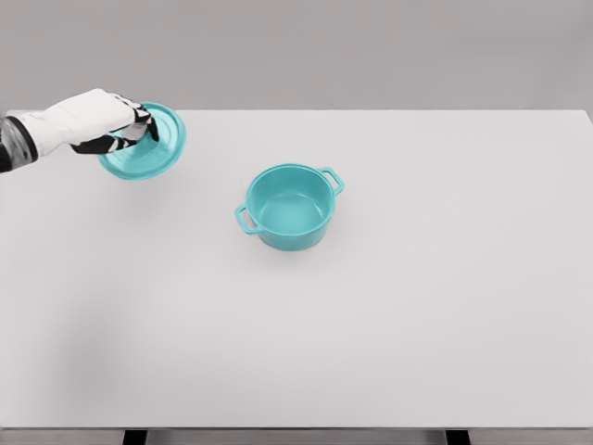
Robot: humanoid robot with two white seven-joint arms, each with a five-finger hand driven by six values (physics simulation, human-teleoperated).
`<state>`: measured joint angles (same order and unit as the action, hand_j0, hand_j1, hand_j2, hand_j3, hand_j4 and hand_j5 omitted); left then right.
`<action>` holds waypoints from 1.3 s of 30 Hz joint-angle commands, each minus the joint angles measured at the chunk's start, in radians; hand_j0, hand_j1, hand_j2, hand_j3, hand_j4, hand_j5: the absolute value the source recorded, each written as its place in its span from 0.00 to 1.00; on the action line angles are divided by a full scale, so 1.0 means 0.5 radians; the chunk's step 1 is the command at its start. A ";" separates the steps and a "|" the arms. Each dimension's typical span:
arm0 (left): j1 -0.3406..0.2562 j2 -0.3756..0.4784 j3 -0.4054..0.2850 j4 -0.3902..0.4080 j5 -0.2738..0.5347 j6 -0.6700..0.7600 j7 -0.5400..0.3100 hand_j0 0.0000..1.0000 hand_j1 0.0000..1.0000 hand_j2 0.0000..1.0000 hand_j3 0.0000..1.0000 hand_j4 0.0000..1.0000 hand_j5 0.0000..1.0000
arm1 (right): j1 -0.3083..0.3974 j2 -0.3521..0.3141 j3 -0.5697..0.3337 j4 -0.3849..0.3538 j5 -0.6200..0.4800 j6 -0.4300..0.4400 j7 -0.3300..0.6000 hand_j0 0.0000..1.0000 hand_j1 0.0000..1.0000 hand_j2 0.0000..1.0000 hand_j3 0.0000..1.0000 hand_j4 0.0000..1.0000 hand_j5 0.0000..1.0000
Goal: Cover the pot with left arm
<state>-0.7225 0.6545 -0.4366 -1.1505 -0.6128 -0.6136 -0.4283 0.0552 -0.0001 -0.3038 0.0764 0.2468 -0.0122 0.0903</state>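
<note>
The teal pot (290, 206) stands uncovered near the middle of the white tabletop (389, 324). Well apart at its ten o'clock, the left hand (119, 128) pinches the teal lid (148, 144), which looks tilted

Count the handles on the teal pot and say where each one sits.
2. One handle sticks out at the pot's near-left rim; the other handle sits opposite, at the far-right rim. None looks hidden.
</note>
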 commanded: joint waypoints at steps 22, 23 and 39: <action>-0.018 -0.030 -0.311 -0.479 0.124 0.005 0.093 0.52 0.52 0.52 0.52 0.52 0.52 | 0.000 0.000 0.000 -0.002 0.000 0.000 0.000 1.00 1.00 1.00 1.00 1.00 1.00; -0.021 -0.042 -0.323 -0.479 0.121 0.005 0.093 0.52 0.52 0.52 0.52 0.52 0.52 | 0.000 0.000 0.000 0.001 -0.003 0.000 0.000 1.00 1.00 1.00 1.00 1.00 1.00; -0.067 -0.241 -0.486 -0.473 0.112 0.005 0.090 0.52 0.52 0.52 0.52 0.52 0.52 | 0.000 0.000 0.000 0.001 0.000 0.000 0.000 1.00 1.00 1.00 1.00 1.00 1.00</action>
<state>-0.7563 0.5441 -0.6701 -1.3879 -0.5628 -0.6129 -0.3840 0.0552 -0.0001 -0.3038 0.0763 0.2468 -0.0122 0.0903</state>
